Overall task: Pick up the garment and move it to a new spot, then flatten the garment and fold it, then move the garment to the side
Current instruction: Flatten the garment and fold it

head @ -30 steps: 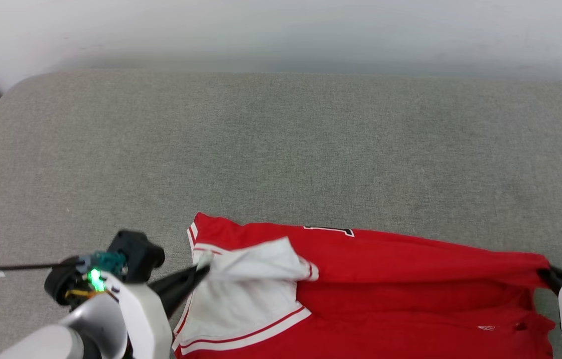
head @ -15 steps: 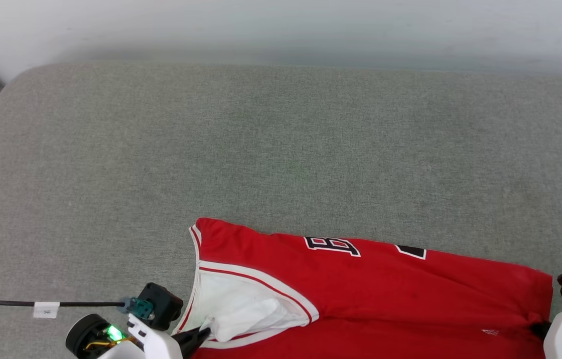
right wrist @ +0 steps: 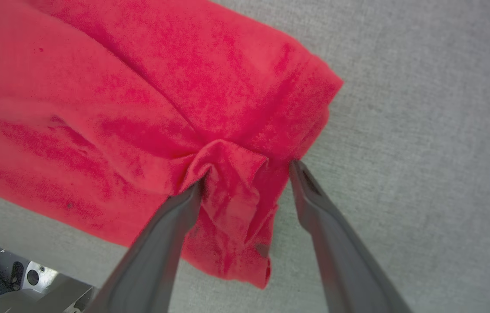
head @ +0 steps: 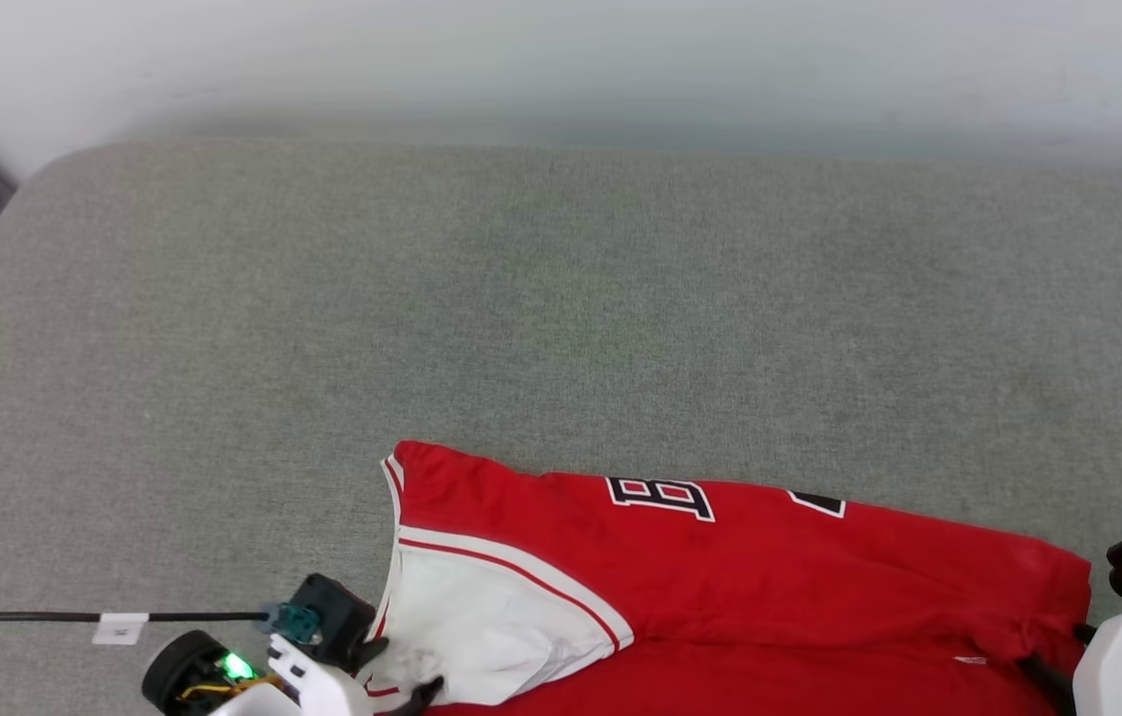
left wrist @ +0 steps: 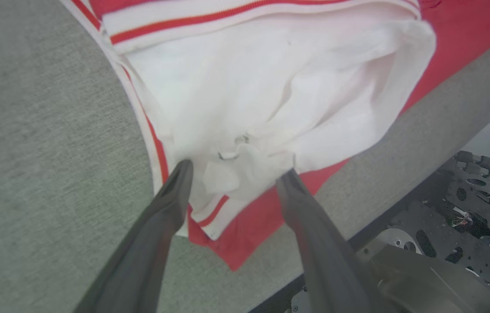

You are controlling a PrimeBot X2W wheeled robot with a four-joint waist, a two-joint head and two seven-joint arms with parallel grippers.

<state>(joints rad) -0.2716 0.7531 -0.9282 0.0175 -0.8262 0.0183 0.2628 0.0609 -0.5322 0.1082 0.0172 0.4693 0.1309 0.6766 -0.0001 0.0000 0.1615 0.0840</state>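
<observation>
The garment (head: 740, 587) lies on the grey cushion (head: 521, 298) near its front edge: a red jersey with black-and-white lettering along its far side and a white sleeve (head: 491, 626) with red-white trim at its left end. My left gripper (head: 397, 672) is at that sleeve. In the left wrist view its jaws stand open (left wrist: 235, 171), with rumpled white sleeve cloth (left wrist: 271, 87) lying loose between them. My right gripper (head: 1058, 661) is at the garment's right end. It is open too (right wrist: 247, 178), with a bunched red fold (right wrist: 232, 182) between its spread fingers.
A black cable (head: 24, 618) with a white tag runs left from my left wrist across the cushion. The cushion stretches wide beyond the garment to a pale wall (head: 561, 60). The cushion's front edge and my metal base (left wrist: 445, 243) lie just below the garment.
Both grippers have opened and let go of the garment. The sleeve and red body, earlier held up and folded over, now lie flatter, with more lettering showing.
</observation>
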